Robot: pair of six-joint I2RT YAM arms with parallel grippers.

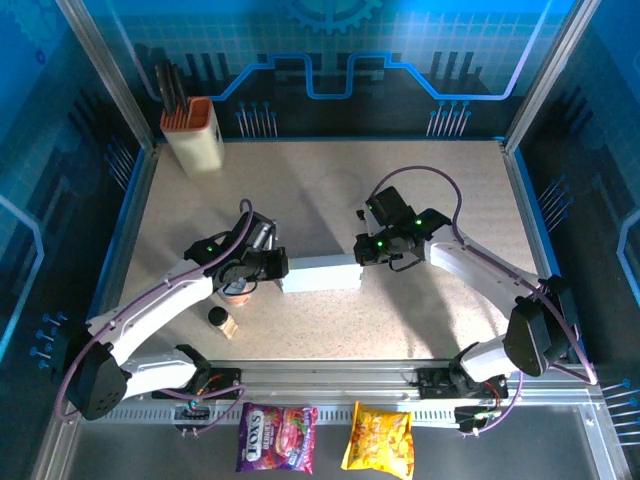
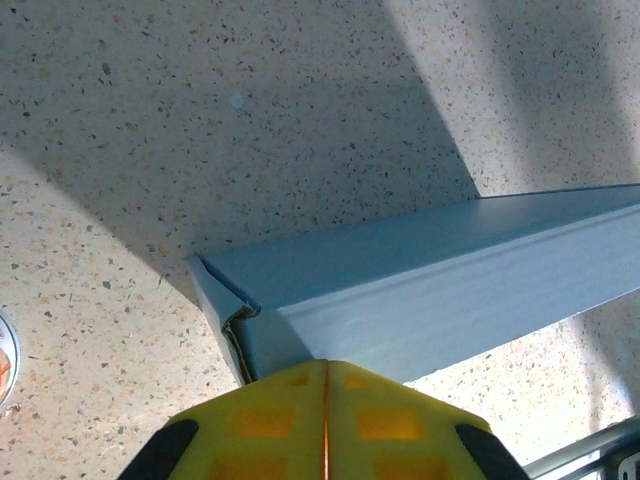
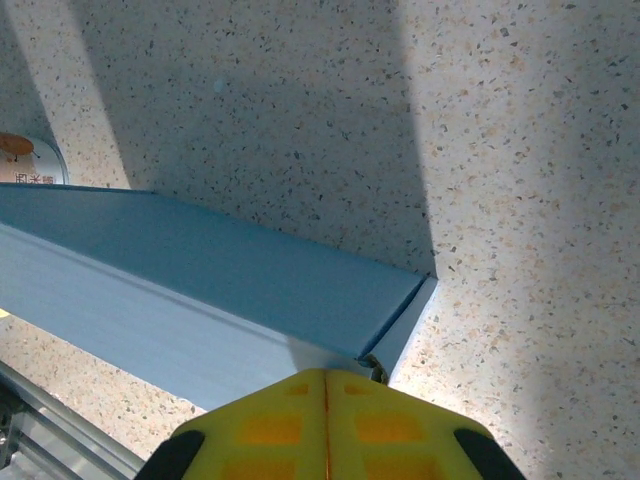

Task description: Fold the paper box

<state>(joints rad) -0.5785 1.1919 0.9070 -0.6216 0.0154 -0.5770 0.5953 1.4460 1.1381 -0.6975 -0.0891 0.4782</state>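
1. A speckled beige surface (image 1: 430, 190) sits inside a metal frame, with blue patterned panels behind it.
2. The paper box (image 1: 320, 273), a long, shallow white block, lies near the middle of the surface. It runs left to right between the two arms.
3. The left pincer (image 1: 281, 267) is at the box's left end. In the left wrist view its yellow fingers (image 2: 270, 415) are pressed together with no gap, their tips against the box's near edge by a creased corner flap.
4. The right pincer (image 1: 360, 251) is at the right end. Its fingers (image 3: 385, 425) are likewise together, tips touching the box beside the end flap.
5. Whether either pincer nips a thin flap cannot be told.
6. A small tan jar with a black lid (image 1: 222, 321) stands near the left arm.
7. A cream holder with an orange top (image 1: 195, 133) stands in the far left corner.
8. A purple snack bag (image 1: 277, 437) and a yellow snack bag (image 1: 378, 437) lie beyond the near rail.
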